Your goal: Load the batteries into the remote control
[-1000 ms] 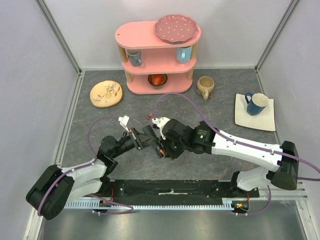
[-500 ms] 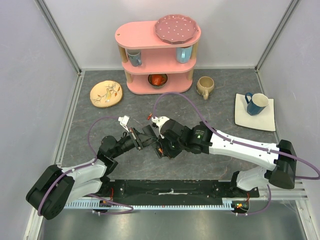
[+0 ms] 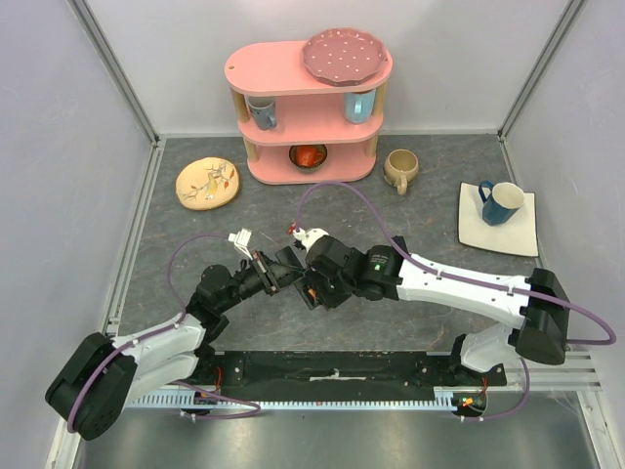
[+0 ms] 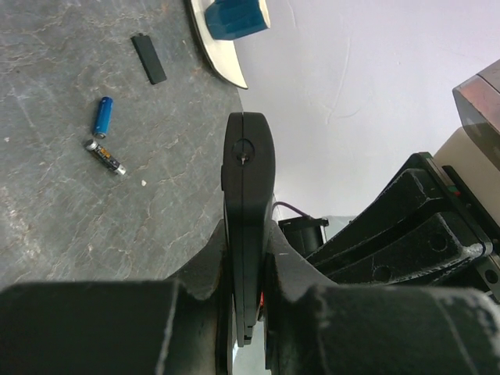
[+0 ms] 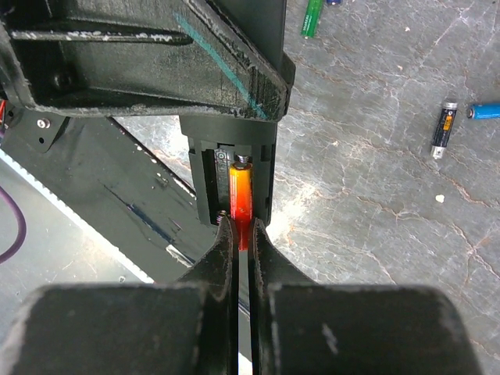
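My left gripper point(image 3: 281, 276) is shut on the remote control point(image 4: 246, 195), a slim black bar seen edge-on in the left wrist view. My right gripper point(image 3: 311, 290) meets it at the table's middle. In the right wrist view this gripper point(image 5: 241, 228) is shut on an orange-red battery point(image 5: 241, 194) whose upper part lies in the remote's recess point(image 5: 221, 181). Loose batteries lie on the table: a blue one point(image 4: 102, 116) and a black-orange one point(image 4: 105, 156). The right wrist view shows a green one point(image 5: 312, 17), the black-orange one point(image 5: 442, 127) and the blue one point(image 5: 486, 110).
A small black cover point(image 4: 148, 58) lies on the table beyond the loose batteries. A pink shelf point(image 3: 308, 107) with cups and a plate stands at the back. A patterned plate point(image 3: 207, 182), a beige mug point(image 3: 400, 168) and a blue mug point(image 3: 501, 202) on a white square plate stand around.
My right arm has shifted a little to the left, closer against the left gripper. The left arm's elbow has moved slightly. Both grips are unchanged.
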